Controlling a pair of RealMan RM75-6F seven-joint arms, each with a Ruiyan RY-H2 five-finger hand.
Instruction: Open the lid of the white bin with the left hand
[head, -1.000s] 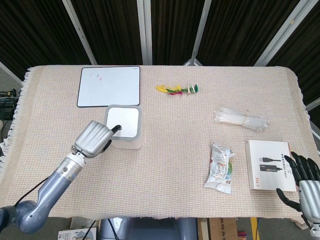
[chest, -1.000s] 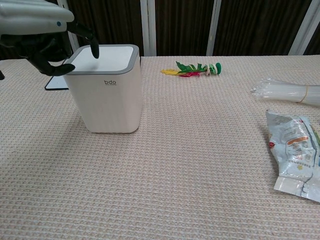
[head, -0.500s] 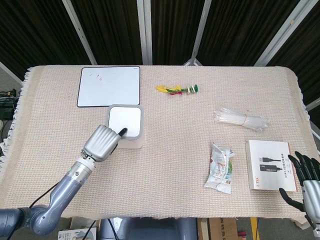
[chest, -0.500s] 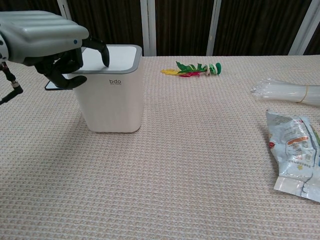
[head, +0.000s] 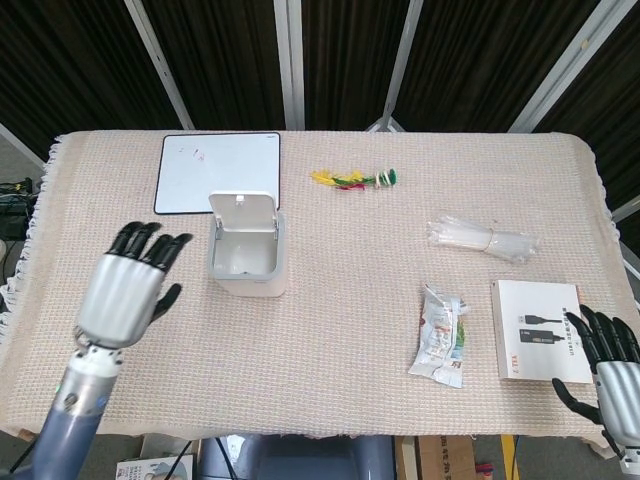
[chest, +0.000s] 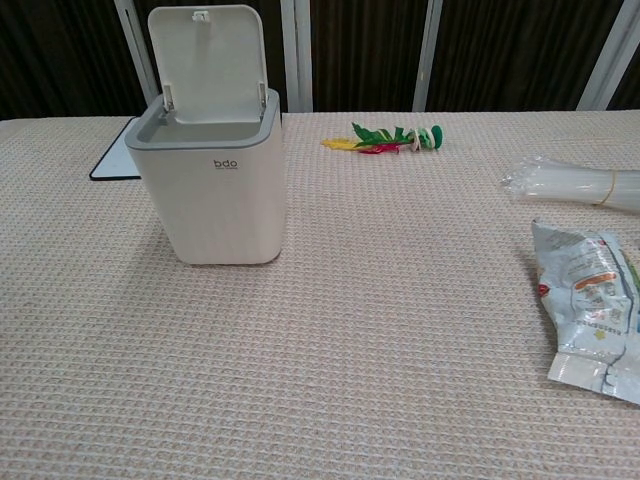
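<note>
The left robot hand (head: 128, 290) hovered flat above the tabletop (head: 330, 330) with its fingers (head: 150, 243) spread, holding and touching nothing, just left of the white bin (head: 246, 258). The bin stood in front of the whiteboard (head: 218, 171) with its lid (chest: 206, 63) raised upright. At the far right, the right robot hand (head: 610, 370) hovered splayed and empty beside the white box (head: 538, 343).

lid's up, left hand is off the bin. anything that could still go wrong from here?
1. The lid stands upright on its rear hinge with nothing holding it; a knock to the white bin might drop it shut.
2. The left hand, open with fingers spread, sits just beside the bin; a careless sweep toward it could tip or shove it.
3. The right hand, also open, is near the white box at the table edge and might nudge it.
</note>
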